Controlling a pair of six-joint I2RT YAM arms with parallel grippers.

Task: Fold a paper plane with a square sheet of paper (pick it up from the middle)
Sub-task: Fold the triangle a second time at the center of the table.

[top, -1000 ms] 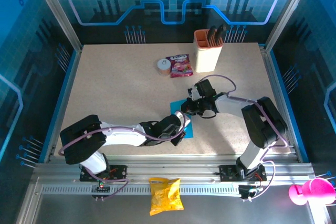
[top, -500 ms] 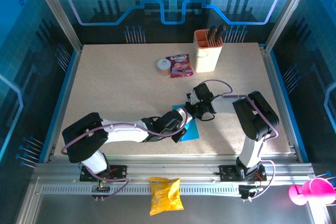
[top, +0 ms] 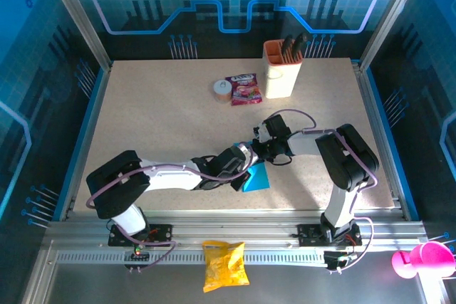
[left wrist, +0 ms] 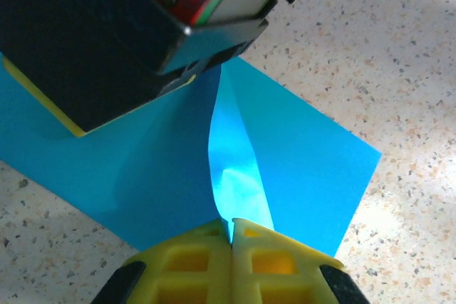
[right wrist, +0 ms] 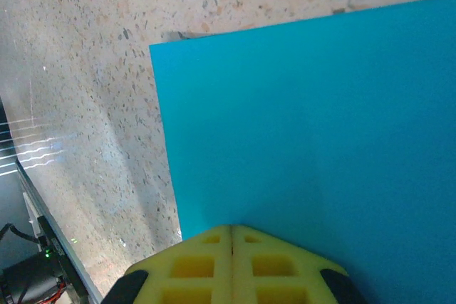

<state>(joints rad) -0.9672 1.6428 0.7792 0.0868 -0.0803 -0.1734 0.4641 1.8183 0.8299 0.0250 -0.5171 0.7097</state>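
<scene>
On the table (top: 157,126), one square sheet of paper (top: 256,178), left jaws pinching its ridge, right jaws shut against it

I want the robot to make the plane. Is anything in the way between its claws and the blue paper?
Nothing visible is. The left gripper is shut, pinching a raised ridge of the square sheet of paper, and the shut right gripper has its tips at the sheet.
</scene>
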